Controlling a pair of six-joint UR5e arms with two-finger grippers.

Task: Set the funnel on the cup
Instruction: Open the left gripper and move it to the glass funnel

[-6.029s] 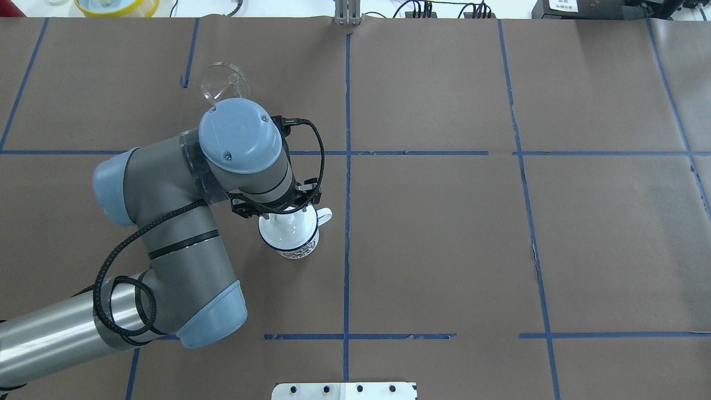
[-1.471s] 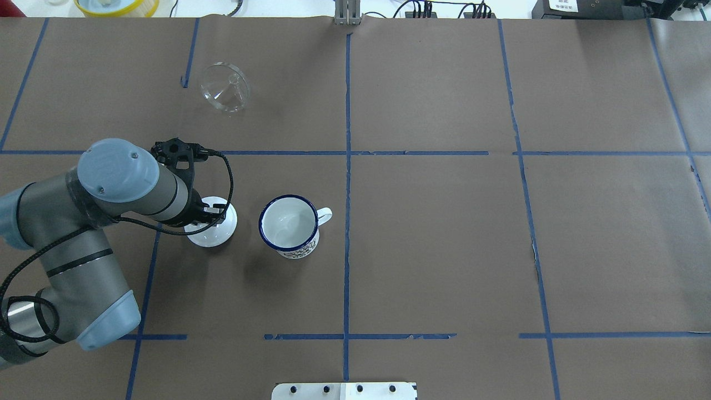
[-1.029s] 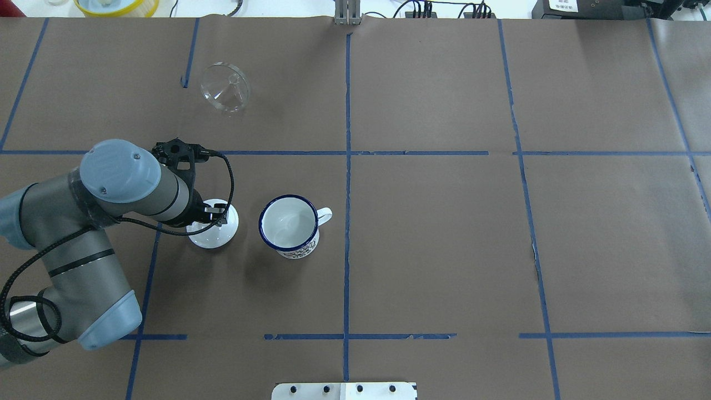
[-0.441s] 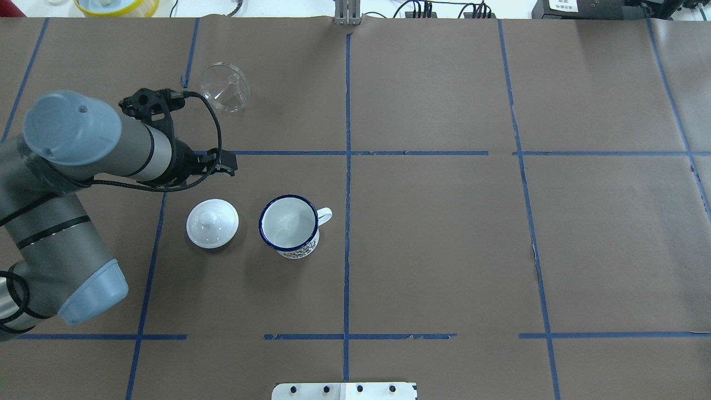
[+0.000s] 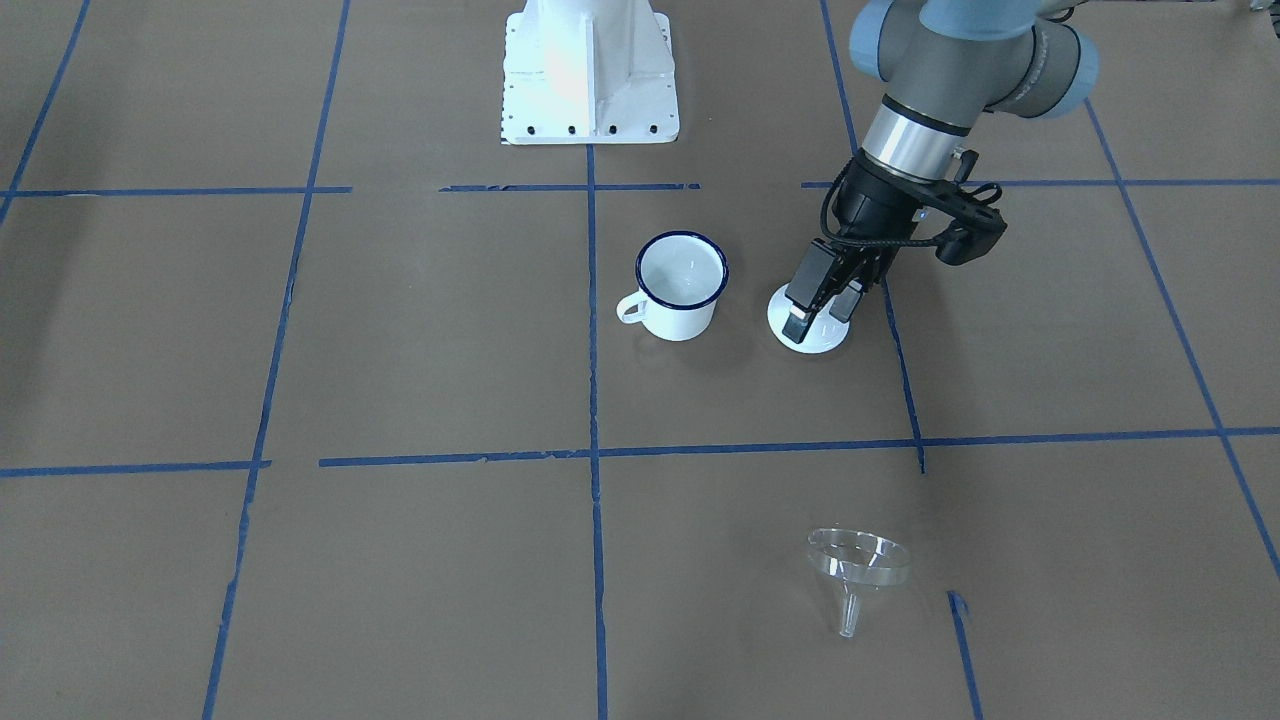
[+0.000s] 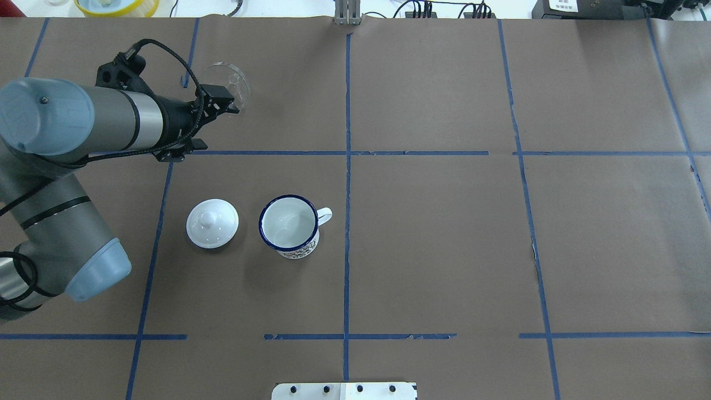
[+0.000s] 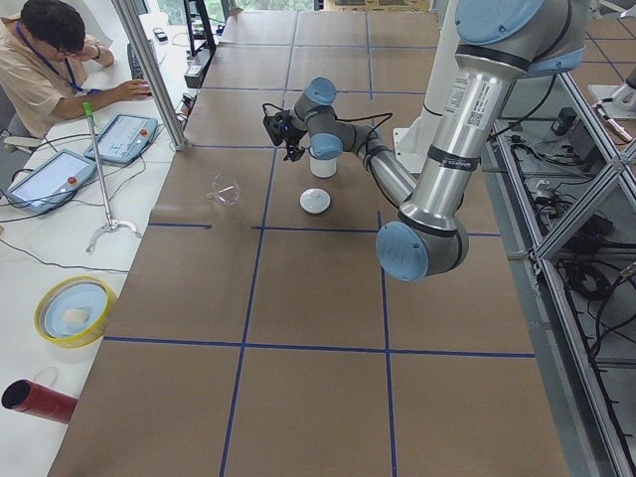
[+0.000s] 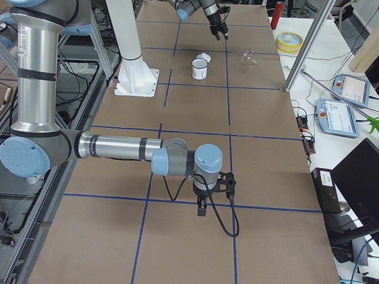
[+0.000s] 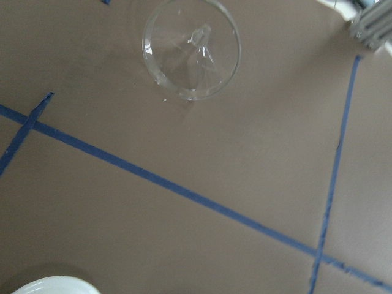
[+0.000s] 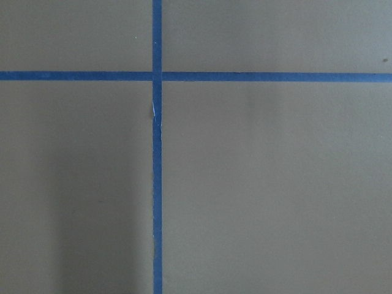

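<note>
- Two things of the task sit well apart on the desk (image 6: pixel 444 250), which is covered in brown paper crossed by blue tape lines.
- One, the clear funnel (image 6: pixel 238 83), lies tipped on its side in the far left part of the desk. It rests on its wide rim and its spout, and the spout points away from the robot.
- The other, the white enamel cup (image 6: pixel 289 225) with a dark blue rim, stands upright near the centre line. It is open and holds nothing, and its loop handle is turned toward the robot's right.
- A round white lid (image 6: pixel 212 223) with a knob on top lies flat just beside the cup, on the robot's left of it, with a gap between them.
- In the overhead view the left gripper (image 6: pixel 229 103) hovers at the near edge of the funnel and overlaps its rim. Its fingers are spread and hold nothing.
- The front-facing view places that gripper over the lid instead, its fingers likewise apart and empty.
- The left wrist camera looks down into the funnel's mouth (image 9: pixel 191 52). An edge of the lid (image 9: pixel 55 286) shows at the bottom left corner.
- The right gripper (image 8: pixel 202 208) shows only in the right side view, pointing down over the tape lines far from the cup. Its fingers are apart.
- The right wrist camera shows only brown paper and two crossing tape lines.
</note>
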